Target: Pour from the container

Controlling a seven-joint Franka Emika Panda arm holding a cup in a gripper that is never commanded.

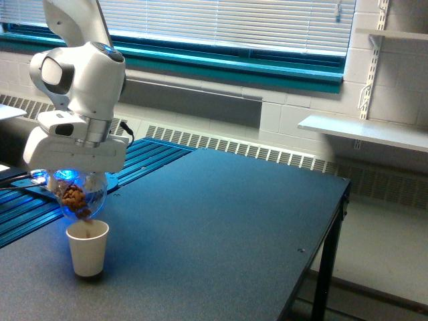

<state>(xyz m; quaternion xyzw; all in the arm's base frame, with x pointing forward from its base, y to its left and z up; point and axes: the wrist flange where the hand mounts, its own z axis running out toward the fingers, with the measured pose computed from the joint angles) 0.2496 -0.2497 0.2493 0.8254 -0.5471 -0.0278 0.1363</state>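
- My gripper clamps the clear container, tipped mouth-down.
- Its lip hangs directly above the white paper cup (brown pieces inside).

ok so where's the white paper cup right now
The white paper cup stands upright on the dark table at the exterior view's lower left, directly under the tilted clear container held by the gripper.
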